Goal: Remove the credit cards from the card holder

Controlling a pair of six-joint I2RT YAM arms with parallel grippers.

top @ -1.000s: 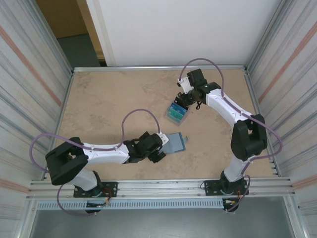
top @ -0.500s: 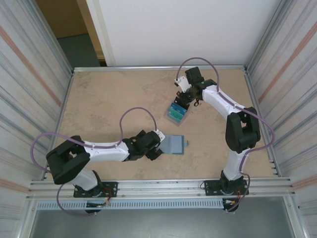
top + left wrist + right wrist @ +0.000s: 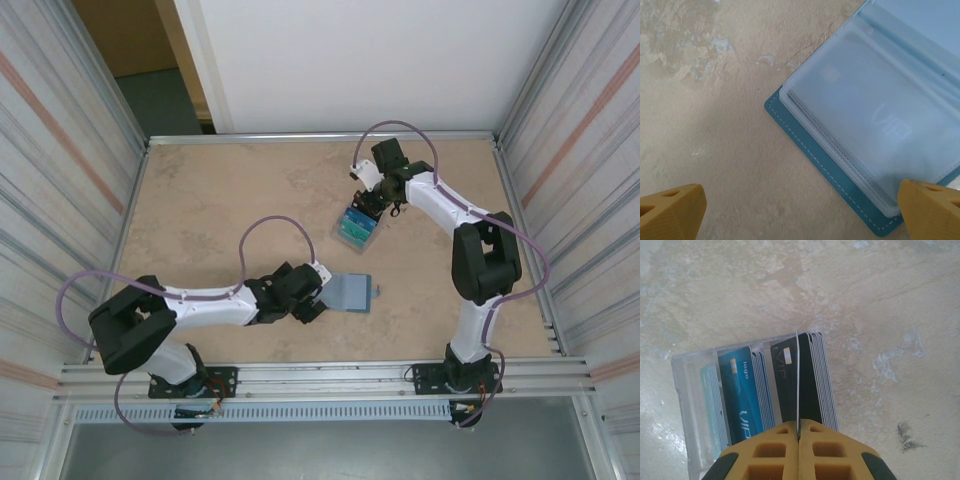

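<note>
The card holder (image 3: 350, 292) lies open and flat on the table, its clear sleeves (image 3: 880, 100) facing up inside a teal stitched cover. My left gripper (image 3: 800, 212) stands open just left of it, one fingertip (image 3: 930, 212) over the holder's near corner. My right gripper (image 3: 798, 432) is shut on one credit card (image 3: 797, 375), seen edge-on, and holds it upright over a clear tray (image 3: 355, 228). In that tray stand several credit cards in rows: teal (image 3: 710, 400), blue (image 3: 742, 390) and black (image 3: 785, 385).
The clear tray's wall (image 3: 682, 405) sits on the tan table at the back centre. Corrugated metal walls (image 3: 60, 180) close in both sides, and a metal rail (image 3: 320, 375) runs along the near edge. Purple cables loop over both arms.
The left gripper has drawn back a little to the left, and the card holder has settled flat. The right arm's elbow has swung inward while its gripper stays over the tray.
</note>
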